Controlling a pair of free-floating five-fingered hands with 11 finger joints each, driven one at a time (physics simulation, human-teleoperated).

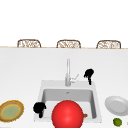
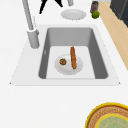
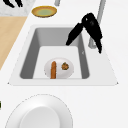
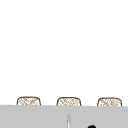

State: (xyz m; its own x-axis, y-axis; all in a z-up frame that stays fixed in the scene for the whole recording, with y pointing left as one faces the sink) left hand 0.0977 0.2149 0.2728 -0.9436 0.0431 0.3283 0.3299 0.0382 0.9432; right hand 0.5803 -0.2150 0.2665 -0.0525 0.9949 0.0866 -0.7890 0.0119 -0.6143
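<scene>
Right hand (image 1: 89, 74) hangs just right of faucet (image 1: 68, 72), fingers relaxed, pointing down, holding nothing. Lever (image 1: 74, 78) sits just left; approach sideways, slow. Left hand (image 1: 39, 108) idle, loosely curled, raised clear of sink (image 1: 40, 97) rim.

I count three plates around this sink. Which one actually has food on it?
The white plate in the sink: it carries a long orange piece of food and a small brown one. The grey plate on the counter and the yellow-rimmed plate carry none.
</scene>
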